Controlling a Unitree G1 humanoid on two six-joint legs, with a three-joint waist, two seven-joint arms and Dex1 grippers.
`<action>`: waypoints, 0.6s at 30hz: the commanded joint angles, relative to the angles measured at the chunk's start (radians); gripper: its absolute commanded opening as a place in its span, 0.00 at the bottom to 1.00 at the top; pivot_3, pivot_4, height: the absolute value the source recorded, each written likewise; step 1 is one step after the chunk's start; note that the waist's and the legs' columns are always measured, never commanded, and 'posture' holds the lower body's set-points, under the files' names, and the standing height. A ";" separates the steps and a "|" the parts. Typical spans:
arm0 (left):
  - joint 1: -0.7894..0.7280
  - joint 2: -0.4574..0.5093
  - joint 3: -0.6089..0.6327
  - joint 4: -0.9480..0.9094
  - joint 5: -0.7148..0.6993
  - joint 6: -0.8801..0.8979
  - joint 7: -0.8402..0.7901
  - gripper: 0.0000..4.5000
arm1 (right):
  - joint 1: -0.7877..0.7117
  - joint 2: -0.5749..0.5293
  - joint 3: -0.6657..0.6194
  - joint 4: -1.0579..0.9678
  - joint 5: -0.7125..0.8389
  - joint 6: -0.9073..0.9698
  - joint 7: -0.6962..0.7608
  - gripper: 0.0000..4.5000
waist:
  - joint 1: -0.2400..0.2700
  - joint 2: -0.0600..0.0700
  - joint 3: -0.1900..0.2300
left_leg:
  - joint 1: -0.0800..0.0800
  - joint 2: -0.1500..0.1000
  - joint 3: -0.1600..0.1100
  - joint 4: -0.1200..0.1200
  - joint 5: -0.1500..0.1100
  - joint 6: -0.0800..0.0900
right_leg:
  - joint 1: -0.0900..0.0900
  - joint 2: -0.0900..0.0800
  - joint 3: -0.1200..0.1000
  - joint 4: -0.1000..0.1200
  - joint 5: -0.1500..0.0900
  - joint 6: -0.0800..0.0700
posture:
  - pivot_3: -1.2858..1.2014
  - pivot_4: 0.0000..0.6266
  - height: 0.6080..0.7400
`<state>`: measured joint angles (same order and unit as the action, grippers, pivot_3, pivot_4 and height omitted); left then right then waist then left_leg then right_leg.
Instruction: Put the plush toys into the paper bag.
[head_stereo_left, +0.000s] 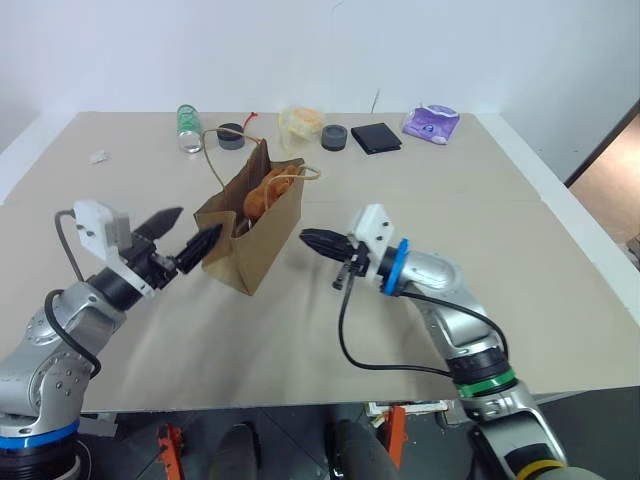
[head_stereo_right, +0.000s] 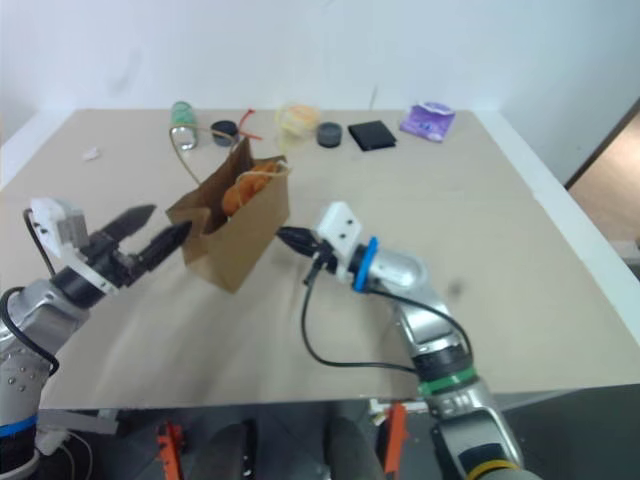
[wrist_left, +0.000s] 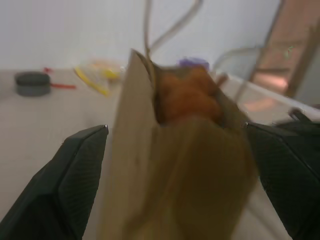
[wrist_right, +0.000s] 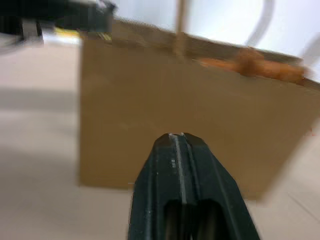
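The brown paper bag (head_stereo_left: 252, 235) stands upright on the table, its cord handles (head_stereo_left: 215, 150) sticking up. One brown-orange plush toy (head_stereo_left: 262, 195) sits inside it, its top showing above the rim. My left gripper (head_stereo_left: 192, 228) is open at the bag's left narrow end, one fingertip (head_stereo_left: 210, 237) right at the paper. In the left wrist view the bag (wrist_left: 170, 180) fills the gap between the two spread fingers. My right gripper (head_stereo_left: 312, 240) is shut and empty, pointing at the bag's right side from a short distance, with the bag's broad face (wrist_right: 200, 100) straight ahead.
Along the table's far edge lie a green bottle (head_stereo_left: 188, 127), a dark tape roll (head_stereo_left: 231, 136), a crumpled yellow wrapper (head_stereo_left: 300, 122), a grey roll (head_stereo_left: 334, 137), a black wallet (head_stereo_left: 376, 137) and a purple packet (head_stereo_left: 431, 123). A white scrap (head_stereo_left: 97, 156) lies far left.
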<state>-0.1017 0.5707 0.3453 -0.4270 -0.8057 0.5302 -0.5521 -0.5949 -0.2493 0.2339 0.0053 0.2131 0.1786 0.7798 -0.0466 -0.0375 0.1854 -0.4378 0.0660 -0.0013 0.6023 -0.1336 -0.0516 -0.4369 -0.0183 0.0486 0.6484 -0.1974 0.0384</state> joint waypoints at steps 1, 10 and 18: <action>0.015 0.017 -0.013 -0.032 0.008 -0.012 -0.040 1.00 | -0.078 0.050 0.016 0.025 -0.007 0.007 -0.009 0.01 | 0.001 0.000 0.000 | 0.000 0.000 0.000 0.000 0.000 0.000 | 0.000 0.000 0.000 0.000 0.000 0.000 | 0.52 0.24 1.00; 0.021 -0.014 -0.054 -0.007 0.121 -0.087 -0.032 1.00 | -0.236 0.152 0.074 0.276 -0.110 -0.102 -0.004 0.01 | 0.001 0.000 0.000 | -0.001 0.000 0.000 -0.001 0.000 0.000 | -0.001 0.000 0.000 0.000 0.000 -0.001 | 0.52 0.24 1.00; 0.009 -0.042 -0.090 0.007 0.190 -0.118 -0.009 1.00 | -0.296 0.211 0.064 0.354 -0.122 -0.140 0.000 0.01 | -0.001 0.000 0.000 | -0.002 0.001 0.000 -0.002 0.000 0.000 | -0.002 0.001 0.000 0.000 -0.001 -0.001 | 0.52 0.24 1.00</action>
<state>-0.0811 0.5308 0.2667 -0.4112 -0.6445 0.4403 -0.5720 -0.8508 -0.0552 0.3143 0.3785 0.0823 0.0607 0.7796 -0.0472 -0.0377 0.1853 -0.4396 0.0671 -0.0008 0.6002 -0.1337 -0.0518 -0.4391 -0.0172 0.0485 0.6482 -0.1979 0.0376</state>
